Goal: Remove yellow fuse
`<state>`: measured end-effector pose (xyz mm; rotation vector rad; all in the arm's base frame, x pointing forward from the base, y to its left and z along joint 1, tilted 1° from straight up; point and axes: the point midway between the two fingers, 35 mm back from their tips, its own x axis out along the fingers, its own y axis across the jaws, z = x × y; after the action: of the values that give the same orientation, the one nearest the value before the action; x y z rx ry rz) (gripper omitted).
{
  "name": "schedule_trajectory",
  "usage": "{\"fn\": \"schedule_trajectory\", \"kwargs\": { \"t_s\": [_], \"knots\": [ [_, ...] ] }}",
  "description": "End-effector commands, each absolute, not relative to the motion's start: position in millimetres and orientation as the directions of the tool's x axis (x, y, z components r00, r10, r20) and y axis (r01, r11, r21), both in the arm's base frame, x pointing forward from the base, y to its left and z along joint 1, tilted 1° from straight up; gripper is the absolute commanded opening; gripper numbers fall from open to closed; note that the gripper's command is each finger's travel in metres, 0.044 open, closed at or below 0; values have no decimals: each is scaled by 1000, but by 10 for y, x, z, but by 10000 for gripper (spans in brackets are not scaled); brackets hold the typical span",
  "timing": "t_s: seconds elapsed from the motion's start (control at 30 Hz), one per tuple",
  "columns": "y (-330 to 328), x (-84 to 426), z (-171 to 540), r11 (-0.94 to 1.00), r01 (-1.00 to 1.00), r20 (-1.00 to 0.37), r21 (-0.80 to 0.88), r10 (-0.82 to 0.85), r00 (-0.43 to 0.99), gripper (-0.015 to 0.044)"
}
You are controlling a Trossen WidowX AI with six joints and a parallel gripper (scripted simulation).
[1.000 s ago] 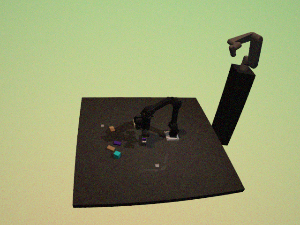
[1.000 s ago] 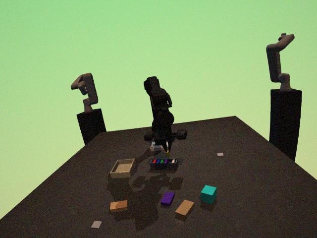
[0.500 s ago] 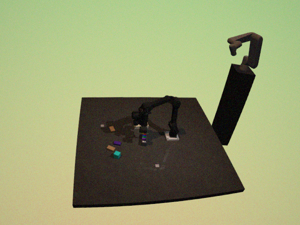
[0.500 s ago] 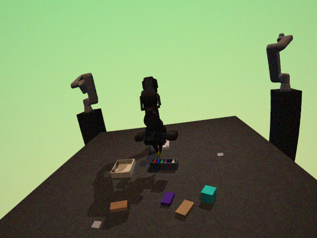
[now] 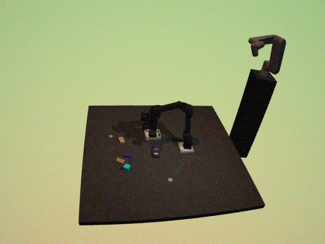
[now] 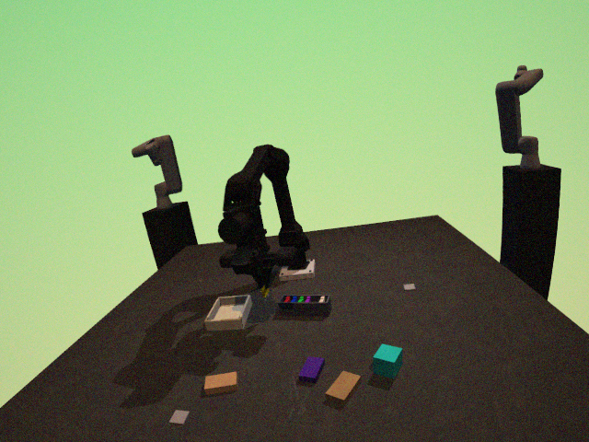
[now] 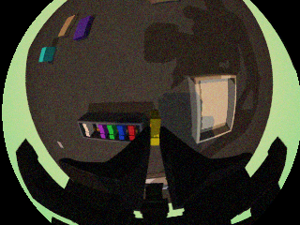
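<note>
The hand grips the yellow fuse between fuse block and tray.

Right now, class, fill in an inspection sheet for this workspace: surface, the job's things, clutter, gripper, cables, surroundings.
Surface: dark table top, arm shadow falling near the tray.
Job's things: yellow fuse out of the fuse block, held in the air between block and tray; tray holds nothing yet; red, blue, green, purple and white fuses sit in the block.
Clutter: two orange blocks, a purple block, a teal cube, two small grey tiles.
Gripper: gripper shut on the yellow fuse, apart from the block.
Cables: nothing seen.
Surroundings: two grey camera arms on black pillars; plain green backdrop.
</note>
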<state>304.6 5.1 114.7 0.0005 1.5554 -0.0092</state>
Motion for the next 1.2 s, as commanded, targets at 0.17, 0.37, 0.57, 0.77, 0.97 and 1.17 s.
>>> {"fn": "schedule_trajectory", "kwargs": {
  "t_s": [0.17,0.37,0.57,0.77,0.97,1.17],
  "knots": [
    [-403,3094,1164,1000,3,-1000,-14,-14,18,0],
    [-737,3079,1168,1000,3,-1000,-17,-17,18,0],
    [-1071,3028,1171,1000,3,-1000,-20,-20,17,0],
    [-1209,2996,1170,1000,3,-1000,-21,-21,17,0],
    [-1213,3002,1084,1000,3,-1000,-21,-21,17,0],
    [-1216,3005,987,1000,3,-1000,-21,-21,17,0]
  ]
}}
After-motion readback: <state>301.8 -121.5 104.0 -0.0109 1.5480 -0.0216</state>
